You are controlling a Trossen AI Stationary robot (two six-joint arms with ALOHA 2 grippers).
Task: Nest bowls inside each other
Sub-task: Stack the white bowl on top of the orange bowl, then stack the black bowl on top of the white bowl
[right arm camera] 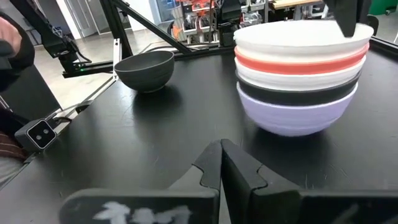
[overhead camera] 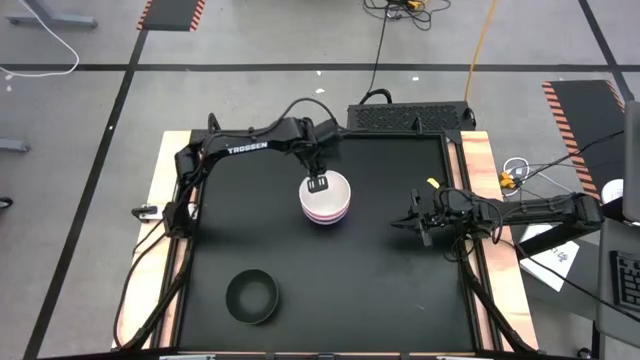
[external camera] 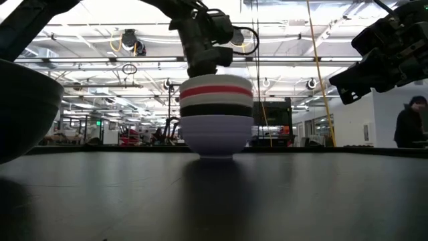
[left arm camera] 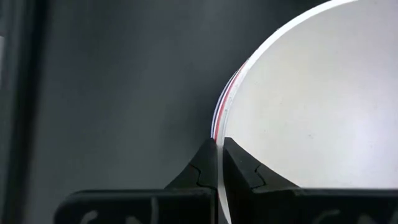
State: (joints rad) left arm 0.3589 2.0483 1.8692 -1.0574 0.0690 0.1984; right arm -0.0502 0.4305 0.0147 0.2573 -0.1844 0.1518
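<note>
Your left gripper (overhead camera: 319,184) is pinched shut on the rim of the top white bowl (overhead camera: 329,190), which sits on the stack (external camera: 216,118): white, red, white, black, lavender at the base. Lift without letting go and the smooth nested plastic could drag the whole stack up or tip it. The last black bowl (overhead camera: 252,297) sits well apart from the stack, round and matte. Your right gripper (overhead camera: 420,224) waits shut and empty, off to the stack's other side.
</note>
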